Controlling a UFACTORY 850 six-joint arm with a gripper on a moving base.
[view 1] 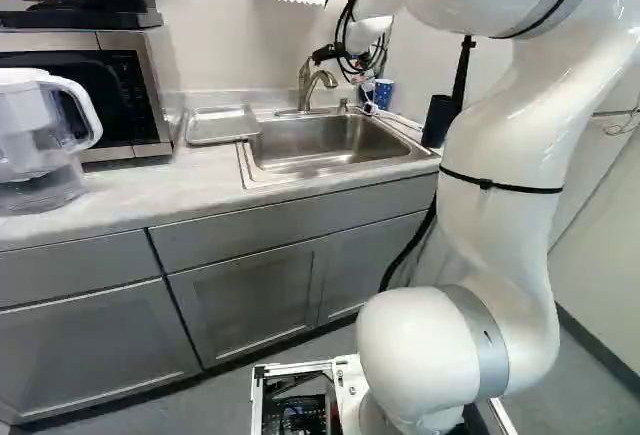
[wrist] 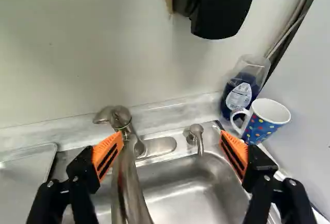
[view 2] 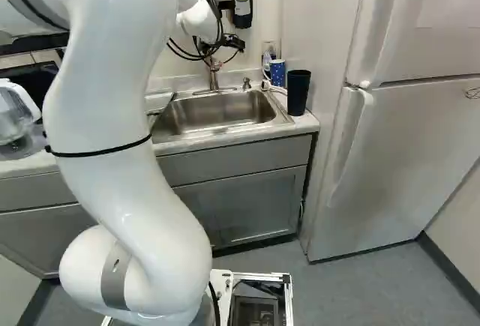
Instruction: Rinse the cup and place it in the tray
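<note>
White arm (view 1: 505, 135), tray (view 1: 222, 126) beside sink (view 1: 318, 142), blue cup (view 1: 384, 93), pitcher (view 1: 30, 135) near microwave (view 1: 128, 90)

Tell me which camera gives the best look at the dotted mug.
The wrist view: there the dotted mug appears largest, with its handle, white inside and colored dots plain. The right base view shows it small, beside a black cup; the left base view shows it small too, handle unclear.

A kitchen, it seems: sink (view 2: 217, 112), microwave (view 1: 125, 95), fridge (view 2: 397, 139) and grey cabinets (view 1: 250, 300) show it.
</note>
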